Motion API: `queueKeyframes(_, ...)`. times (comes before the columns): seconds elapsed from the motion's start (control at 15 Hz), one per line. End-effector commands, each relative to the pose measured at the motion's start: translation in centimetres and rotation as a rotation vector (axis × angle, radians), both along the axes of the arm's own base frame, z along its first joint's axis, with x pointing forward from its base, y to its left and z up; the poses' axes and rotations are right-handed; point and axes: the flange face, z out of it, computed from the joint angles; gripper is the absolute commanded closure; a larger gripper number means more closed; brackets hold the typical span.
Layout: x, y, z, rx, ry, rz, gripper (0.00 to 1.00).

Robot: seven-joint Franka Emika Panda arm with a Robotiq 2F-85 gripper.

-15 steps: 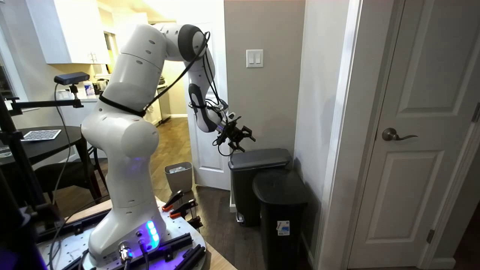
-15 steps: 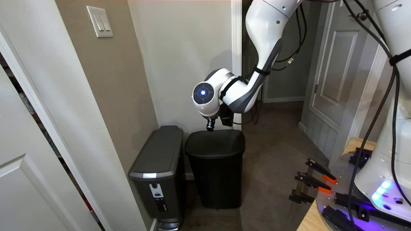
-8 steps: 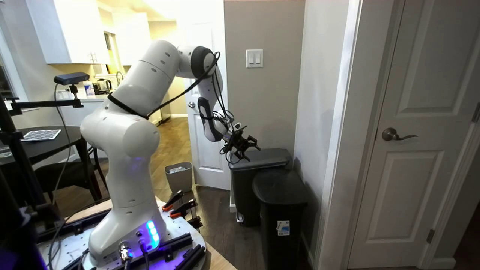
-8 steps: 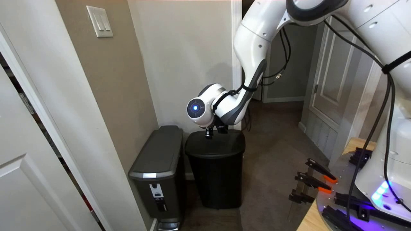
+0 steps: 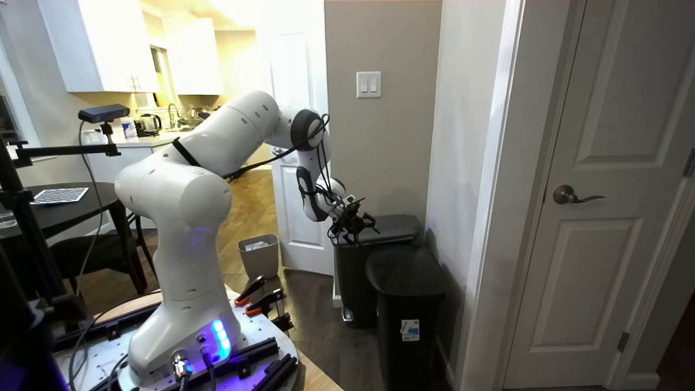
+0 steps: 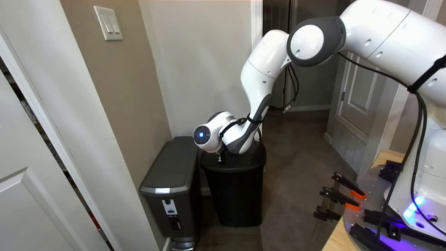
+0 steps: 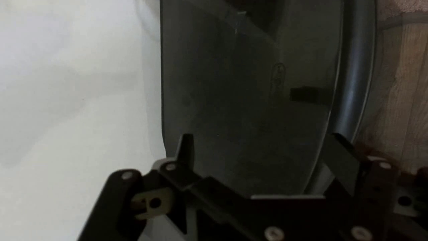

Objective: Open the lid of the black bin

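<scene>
The black bin (image 5: 408, 347) stands upright in both exterior views (image 6: 237, 198), with a small pale label on its front. Its flat black lid (image 5: 404, 269) lies shut on top, and it also shows in an exterior view (image 6: 240, 165). In the wrist view the lid (image 7: 240, 100) fills the middle, with its curved rim on the right. My gripper (image 7: 262, 137) is open, fingers wide apart with nothing between them. It hovers above the lid, apart from it. The gripper also shows in both exterior views (image 5: 367, 233), partly hidden behind the wrist in one (image 6: 220, 158).
A grey bin with a dark grey top (image 6: 172, 167) stands right beside the black bin, against the wall. A pale wall (image 7: 73, 110) runs along the lid's straight edge. A small wastebasket (image 5: 259, 259) stands on the floor. Clamps (image 6: 338, 196) stick out from the robot's table.
The arm has reached forward and down. The gripper has dropped from above the bins to lower, closer to the black bin's lid. Both bins and the lid have not moved.
</scene>
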Motion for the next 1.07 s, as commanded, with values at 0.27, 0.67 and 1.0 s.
queueKeyframes(0.27,2.1,2.6,-4.3,-0.063,0.144,0.068,0.0)
queueKeyframes(0.67,2.0,2.7,-4.7,-0.04,0.116,0.068,0.0)
queueKeyframes(1.0,2.0,2.4,-5.7,-0.064,0.122,0.061,0.0)
